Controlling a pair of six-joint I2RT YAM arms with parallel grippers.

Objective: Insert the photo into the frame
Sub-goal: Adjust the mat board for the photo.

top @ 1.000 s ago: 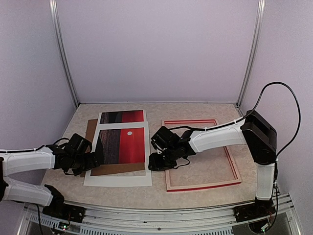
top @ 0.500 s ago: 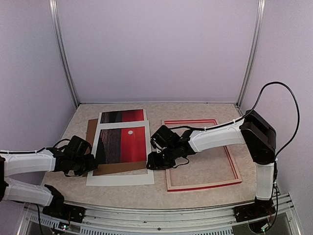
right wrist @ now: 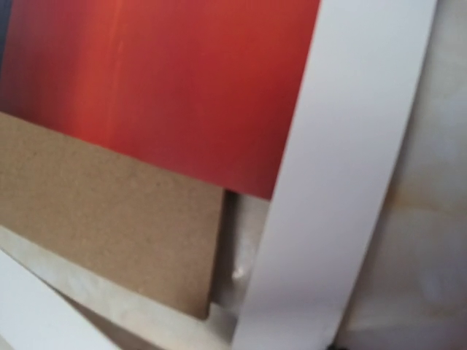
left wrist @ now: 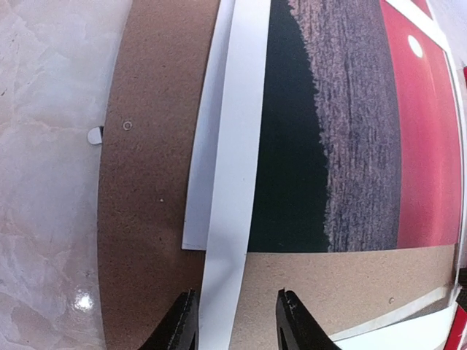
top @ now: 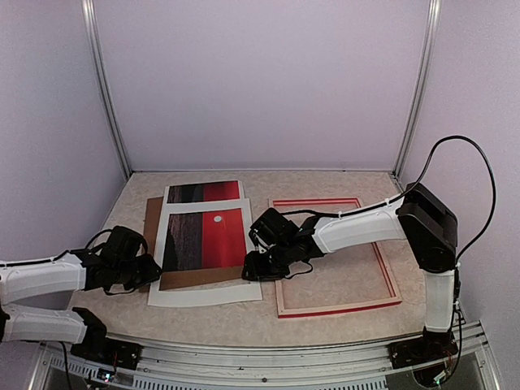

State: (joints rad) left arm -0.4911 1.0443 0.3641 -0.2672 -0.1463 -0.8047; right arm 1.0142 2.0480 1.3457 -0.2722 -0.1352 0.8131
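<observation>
Red-and-dark photo (top: 203,237) lies under the mat (top: 203,294), left of the frame (top: 391,278).
Left jaws straddle mat strip, right jaws at its edge; grip unclear on both. Risk: dragged mat slides photo off board (top: 195,279).

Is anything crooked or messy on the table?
Yes. The white mat lies tilted on the left pile, its edges not lined up with the brown backing board and the photo under it. The frame beside it lies flat and empty.
</observation>
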